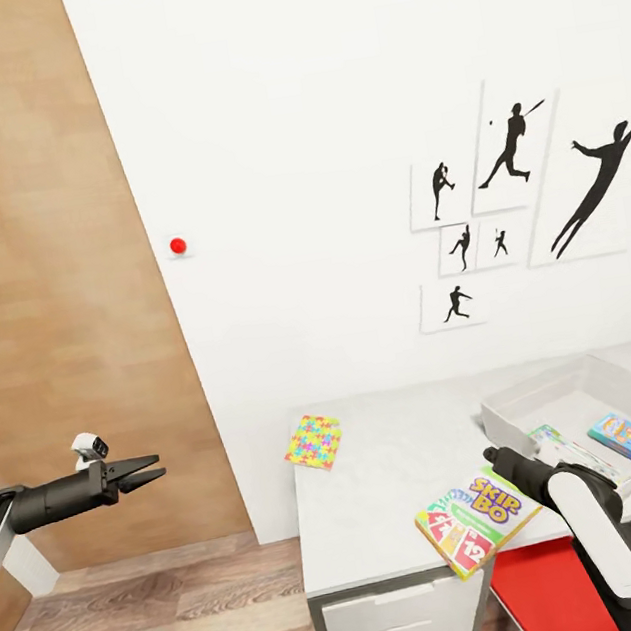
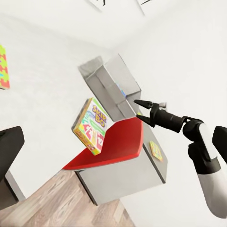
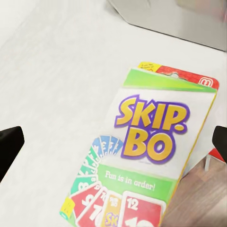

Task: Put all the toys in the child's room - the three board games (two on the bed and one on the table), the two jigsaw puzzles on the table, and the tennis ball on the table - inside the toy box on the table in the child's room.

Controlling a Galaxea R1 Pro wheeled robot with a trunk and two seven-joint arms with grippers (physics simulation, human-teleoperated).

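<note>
A Skip-Bo board game [image 1: 477, 519] [image 3: 146, 156] lies flat on the table [image 1: 400, 475], and its near corner hangs over the front edge. My right gripper [image 1: 490, 455] hovers just above it, open, nothing between its fingers. A jigsaw puzzle [image 1: 313, 441] lies at the table's far left corner. The toy box [image 1: 529, 393] [image 2: 111, 85] stands at the table's right end with a blue board game [image 1: 629, 437] inside; my right arm partly hides another item in it. My left gripper [image 1: 142, 472] hangs open and empty in the air, left of the table. The tennis ball and the bed are out of view.
A brown wooden door [image 1: 50, 295] fills the left side. A red chair [image 1: 558, 583] [image 2: 113, 146] stands tucked at the table's front, beside a white drawer unit [image 1: 402, 621]. Black silhouette pictures [image 1: 510, 160] hang on the white wall. Wood floor [image 1: 149, 623] lies left of the table.
</note>
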